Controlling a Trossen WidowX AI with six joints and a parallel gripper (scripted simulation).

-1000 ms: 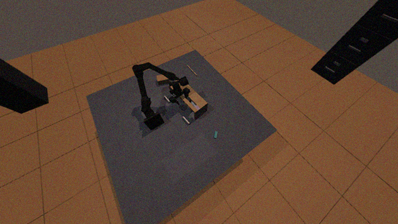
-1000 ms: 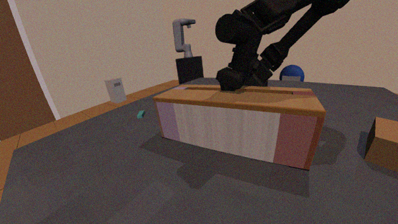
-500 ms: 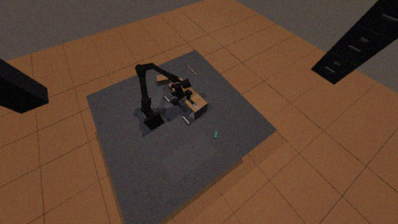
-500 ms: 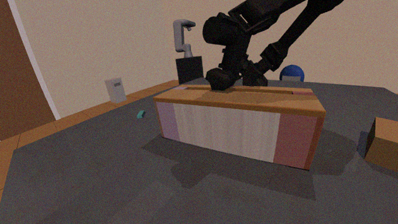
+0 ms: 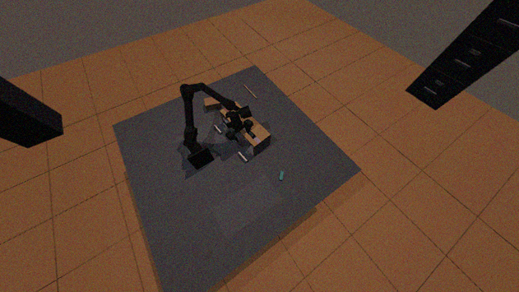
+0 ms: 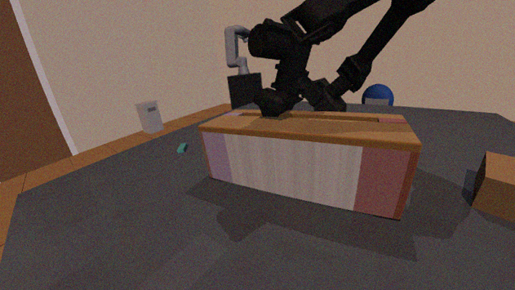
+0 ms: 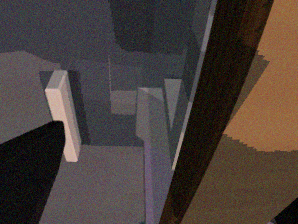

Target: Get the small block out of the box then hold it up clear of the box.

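The long box (image 6: pixel 310 160) has a wooden top with a slot, a pale wall, a purple left end and a pink right end. It also shows in the overhead view (image 5: pixel 247 129). My gripper (image 6: pixel 275 108) is open and empty. It stands at the slot on the top, near the purple end. I see no block on the shelf in any view. A small teal piece (image 6: pixel 182 148) lies on the table, well apart from the box.
A brown cube (image 6: pixel 511 191) stands right of the box. A blue ball (image 6: pixel 377 94), a grey arm on a black base (image 6: pixel 241 75) and a white device (image 6: pixel 149 117) are behind. White sticks (image 5: pixel 242 156) lie near the box. A white stick lies on the table below the gripper.
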